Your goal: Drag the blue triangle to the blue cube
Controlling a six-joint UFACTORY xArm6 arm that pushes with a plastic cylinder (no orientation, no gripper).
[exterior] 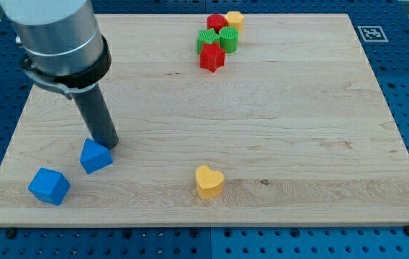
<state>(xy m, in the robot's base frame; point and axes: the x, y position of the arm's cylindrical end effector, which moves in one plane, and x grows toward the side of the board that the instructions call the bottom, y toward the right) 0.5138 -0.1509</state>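
Gripper: none, rod only | my tip (109, 146) touching blue triangle (96, 156), its upper-right | blue cube (49, 185) near, lower-left | advice: push slowly, centred, toward cube.

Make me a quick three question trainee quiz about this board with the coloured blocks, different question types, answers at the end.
1. True or false: my tip sits just off the upper right of the small blue triangle block.
2. Which block lies nearest the view's bottom left corner? A) blue cube block B) yellow heart block C) red star block
3. Fill in: the wooden board holds ___ yellow blocks.

Key: 1 true; 2 A; 3 two (second yellow block in the top cluster).
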